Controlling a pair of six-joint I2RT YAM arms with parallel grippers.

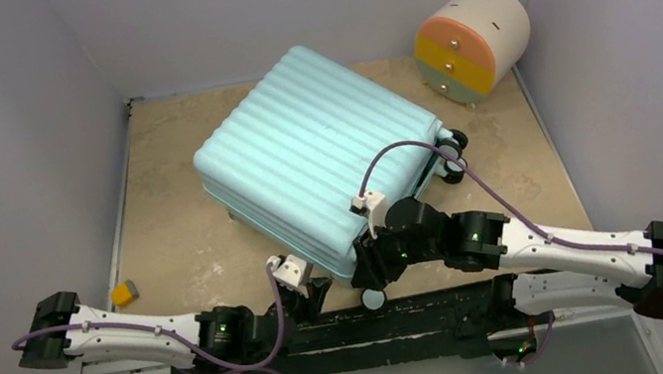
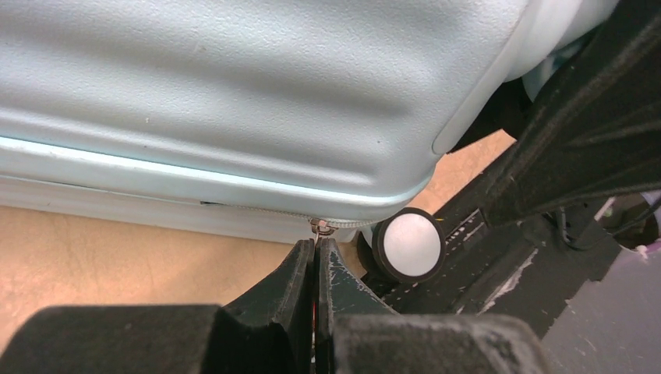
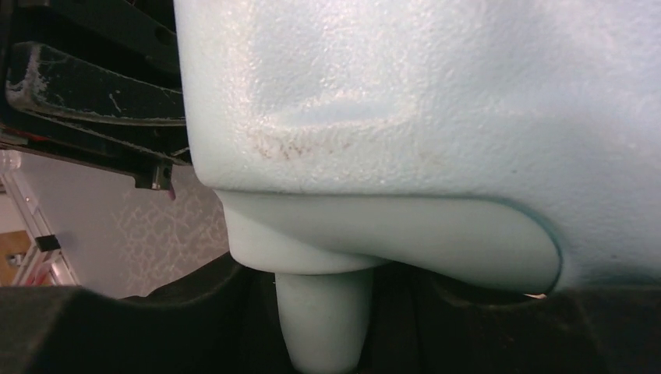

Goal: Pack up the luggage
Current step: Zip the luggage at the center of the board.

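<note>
The luggage lies shut, ribbed shell up, in the middle of the tabletop, so packing looks nearly done, with the near-edge zip probably left to finish. The right end effector straddles a corner wheel stem, though I cannot tell whether it grips. The left end effector is pinched closed at the zipper pull; the contents are hidden.

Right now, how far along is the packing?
Done: the luggage lies closed, lid down. In hand: the left pincer pinches the zip pull at the near corner beside a wheel; the right pincer sits around that corner's wheel stem. To do: running the zip round; how much is already zipped, I cannot tell.
</note>
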